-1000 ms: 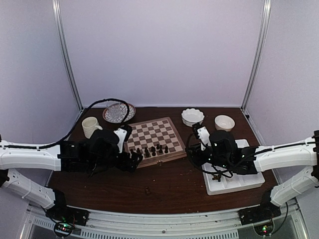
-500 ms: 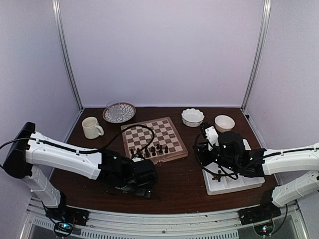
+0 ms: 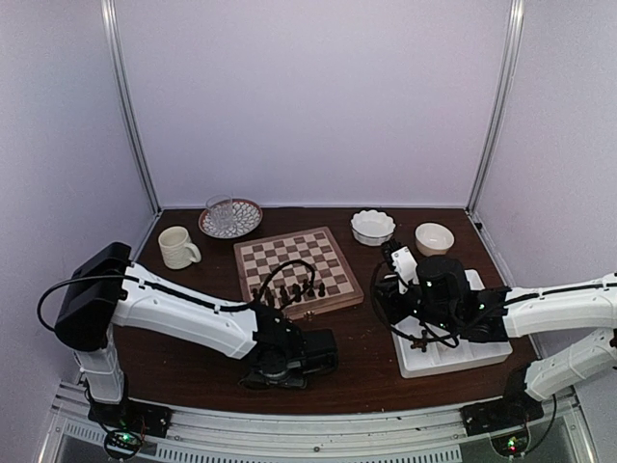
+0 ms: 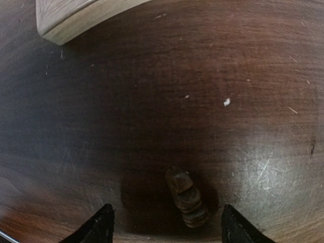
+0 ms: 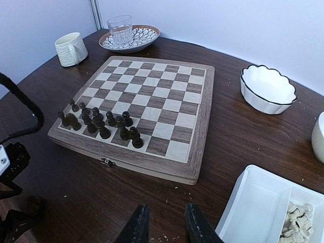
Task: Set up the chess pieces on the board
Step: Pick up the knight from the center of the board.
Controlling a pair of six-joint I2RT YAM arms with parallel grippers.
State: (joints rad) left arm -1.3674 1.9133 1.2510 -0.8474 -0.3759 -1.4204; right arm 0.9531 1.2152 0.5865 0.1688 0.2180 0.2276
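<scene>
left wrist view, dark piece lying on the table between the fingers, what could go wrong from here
1. The dark piece lies on its side, nearer one finger of the open left hand; closing could roll it or push it away across the table.
2. Gripped lying down, it may be hard to stand upright on the board, and the standing pieces crowd the near rows, so lowering it there could topple some.

One board [image 5: 203,126], one mug [image 5: 70,49], one glass [image 5: 120,29], one plate [image 5: 147,35], two bowls [image 3: 372,228] [image 3: 434,238], one tray [image 5: 258,197], one loose dark piece [image 4: 186,197].
</scene>
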